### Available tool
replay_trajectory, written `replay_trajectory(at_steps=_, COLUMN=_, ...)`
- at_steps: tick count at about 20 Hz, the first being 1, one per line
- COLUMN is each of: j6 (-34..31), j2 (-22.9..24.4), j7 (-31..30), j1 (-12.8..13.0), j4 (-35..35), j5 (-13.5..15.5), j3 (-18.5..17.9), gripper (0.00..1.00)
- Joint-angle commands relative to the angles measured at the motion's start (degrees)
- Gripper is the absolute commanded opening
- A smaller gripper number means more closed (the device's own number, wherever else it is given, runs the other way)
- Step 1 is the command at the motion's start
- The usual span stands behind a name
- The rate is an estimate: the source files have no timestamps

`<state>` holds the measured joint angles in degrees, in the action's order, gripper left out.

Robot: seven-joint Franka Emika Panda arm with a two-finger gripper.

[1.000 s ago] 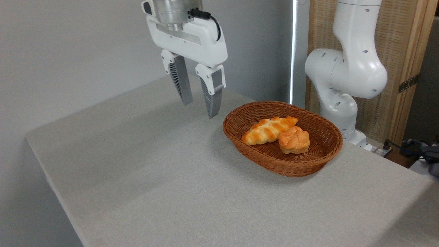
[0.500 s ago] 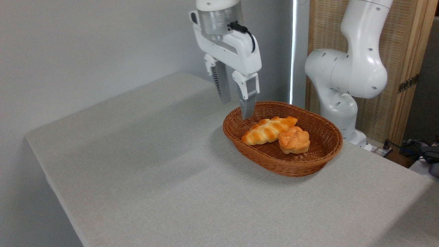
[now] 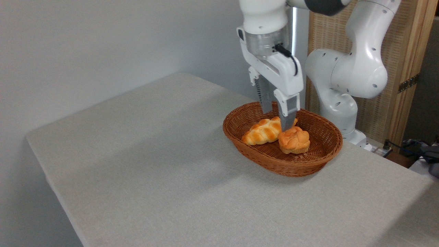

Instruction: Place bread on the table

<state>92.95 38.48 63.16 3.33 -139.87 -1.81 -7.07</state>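
Note:
The bread [image 3: 294, 140], a small round knotted bun with an orange crust, lies in the right half of a brown wicker basket [image 3: 322, 158]. My gripper [image 3: 276, 119] hangs open over the basket, just above and to the left of the bun, with nothing between its fingers. Its nearer fingertip [image 3: 286, 124] stands right at the bun's upper edge; whether it touches I cannot tell. The table [image 3: 144, 164] is covered in light grey cloth and carries the basket at its right side.
A longer braided loaf [image 3: 262, 131] lies in the basket to the left of the bun, partly behind the gripper's fingers. The arm's white base [image 3: 343, 89] rises behind the basket. Cables [image 3: 411, 145] lie off the table's right edge.
The gripper has swung right and come down, from above the bare cloth left of the basket to over the basket beside the bun. It has stayed open. Both breads lie as before.

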Motion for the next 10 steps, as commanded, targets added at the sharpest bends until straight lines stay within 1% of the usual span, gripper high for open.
replay_trajectory(at_steps=1, j6=-1.3, j2=3.4, j7=1.2, j1=1.7, j4=-4.7, j5=-5.0, j3=-1.0, gripper=1.0)
replay_trajectory(at_steps=4, j6=-1.4, j2=3.4, j7=1.5, j1=2.8, j4=-6.5, j5=-5.1, j3=-1.0, gripper=1.0)
replay_trajectory(at_steps=8, j6=-1.3, j2=3.2, j7=1.5, j1=3.4, j4=-8.7, j5=-5.2, j3=-1.1, gripper=1.0)
replay_trajectory(at_steps=10, j6=-1.2, j2=3.2, j7=1.4, j1=3.4, j4=-9.4, j5=-5.3, j3=-2.1, gripper=1.0)
